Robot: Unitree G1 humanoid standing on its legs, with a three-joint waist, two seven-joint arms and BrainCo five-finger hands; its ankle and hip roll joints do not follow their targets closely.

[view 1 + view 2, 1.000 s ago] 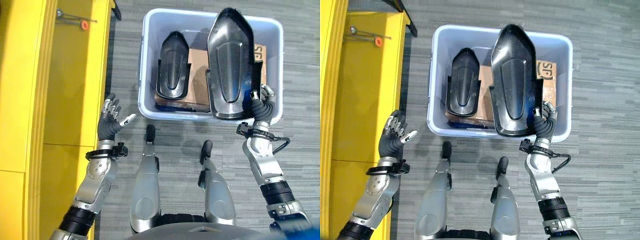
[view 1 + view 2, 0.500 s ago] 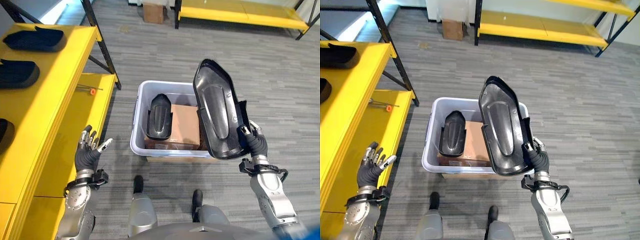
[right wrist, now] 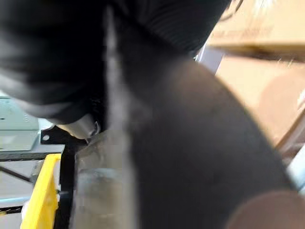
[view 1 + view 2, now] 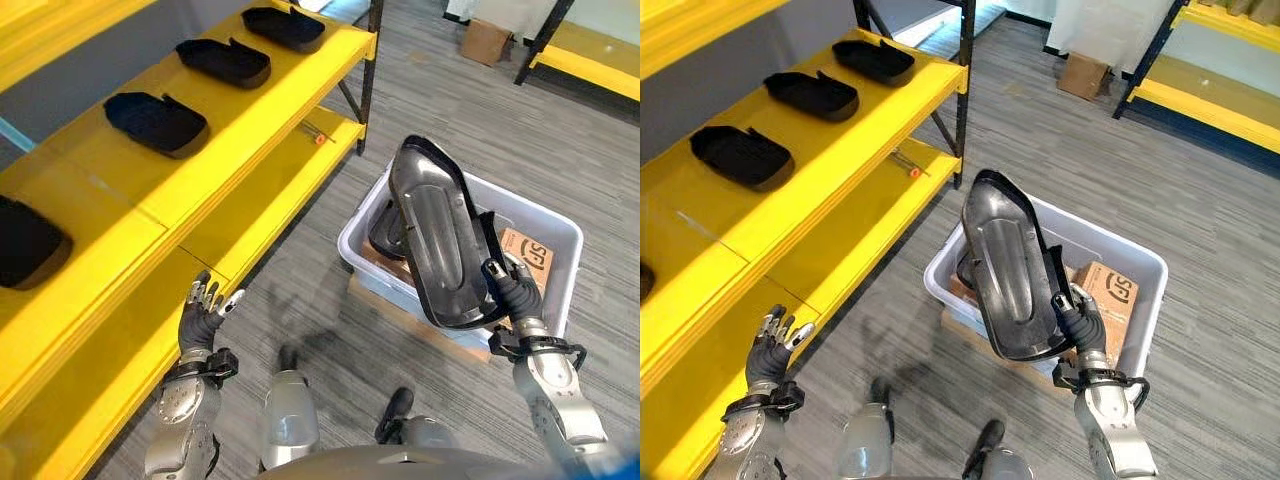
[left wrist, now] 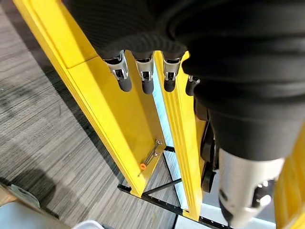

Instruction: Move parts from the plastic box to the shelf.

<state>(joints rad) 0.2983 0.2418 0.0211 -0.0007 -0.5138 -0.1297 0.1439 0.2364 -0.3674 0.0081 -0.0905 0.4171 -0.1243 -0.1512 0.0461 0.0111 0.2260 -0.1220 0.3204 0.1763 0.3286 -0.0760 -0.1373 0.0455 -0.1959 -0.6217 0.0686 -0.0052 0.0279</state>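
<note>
My right hand [image 4: 510, 293] is shut on the lower end of a long black moulded part [image 4: 435, 235], holding it upright above the near side of the pale plastic box [image 4: 562, 232]. The part's dark outer side [image 3: 190, 143] looms close in the right wrist view. A second black part [image 4: 384, 228] lies inside the box beside a cardboard carton [image 4: 527, 256]. The yellow shelf [image 4: 210, 140] runs along my left, with several black parts [image 4: 155, 122] lying on its upper level. My left hand [image 4: 204, 318] is open, fingers [image 5: 143, 78] straight, low beside the shelf's lower level.
A small orange-tipped tool [image 4: 318, 135] lies on the lower yellow level [image 5: 109, 119]. A black upright post [image 4: 366, 75] stands at the shelf's end. Farther off are a cardboard box [image 4: 485, 40] and another yellow rack [image 4: 1200, 95]. Grey floor lies between shelf and plastic box.
The camera has swung up and left, bringing the shelf's upper level into view. The right hand still holds the part clear of the box; the left hand stays open.
</note>
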